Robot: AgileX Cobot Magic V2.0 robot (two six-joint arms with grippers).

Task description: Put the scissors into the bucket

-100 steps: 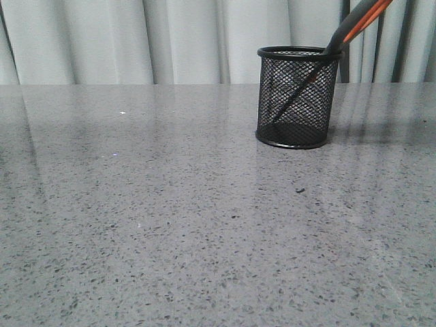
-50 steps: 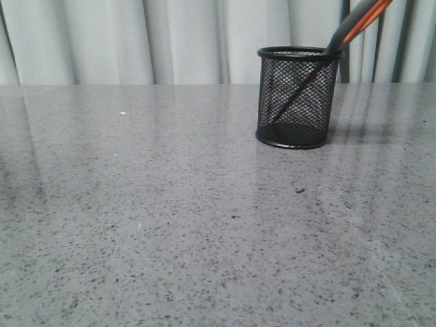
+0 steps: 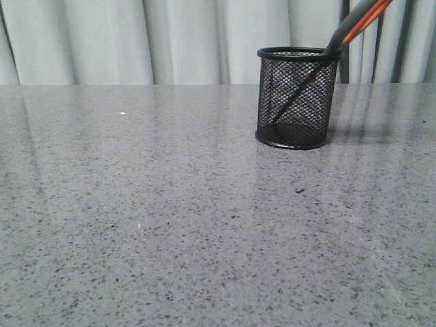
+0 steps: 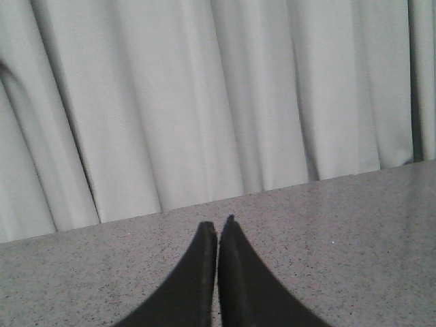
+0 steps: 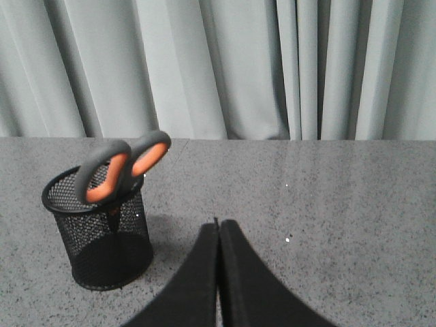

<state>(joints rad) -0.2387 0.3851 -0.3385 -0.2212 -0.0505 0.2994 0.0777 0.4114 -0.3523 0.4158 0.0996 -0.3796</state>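
The scissors [image 3: 357, 20] stand blades down inside the bucket [image 3: 297, 97], leaning right, with the grey and orange handle loops sticking out above the rim. The right wrist view shows the same: the scissors' handles [image 5: 122, 165] rise from the black mesh bucket [image 5: 102, 235]. My right gripper [image 5: 219, 223] is shut and empty, apart from the bucket and beside it. My left gripper [image 4: 218, 223] is shut and empty over bare table, with neither object in its view. Neither gripper shows in the front view.
The grey speckled table [image 3: 170, 204] runs back to pale curtains [image 3: 136, 41]. The table's far edge [image 4: 272, 191] lies well beyond the left gripper.
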